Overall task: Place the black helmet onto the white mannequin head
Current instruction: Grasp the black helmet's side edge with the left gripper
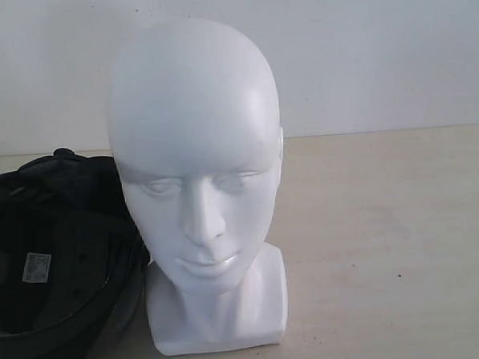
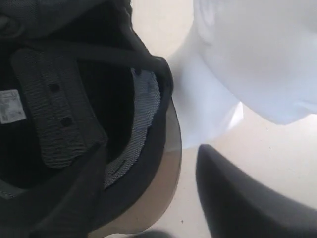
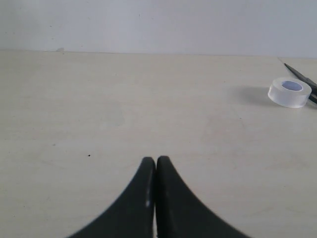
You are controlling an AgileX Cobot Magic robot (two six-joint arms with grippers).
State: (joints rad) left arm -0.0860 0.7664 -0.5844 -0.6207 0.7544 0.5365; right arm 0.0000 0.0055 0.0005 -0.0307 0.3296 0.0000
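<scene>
The white mannequin head (image 1: 194, 150) stands upright on its square base in the middle of the table, facing the exterior camera. To its left the black helmet (image 1: 54, 253) lies upside down, showing its padded lining and a small white label. In the left wrist view the helmet (image 2: 74, 114) and its tinted visor (image 2: 166, 173) lie close to the mannequin's neck (image 2: 203, 104). My left gripper (image 2: 152, 148) is open. One finger (image 2: 74, 193) is inside the helmet, the other finger (image 2: 237, 198) outside over the table, with the rim and visor between them. My right gripper (image 3: 156, 159) is shut and empty.
The right wrist view shows a roll of clear tape (image 3: 290, 92) on the beige table (image 3: 124, 109), with a thin black object (image 3: 298, 73) beside it. A white wall (image 1: 377, 52) runs behind the table. Neither arm appears in the exterior view.
</scene>
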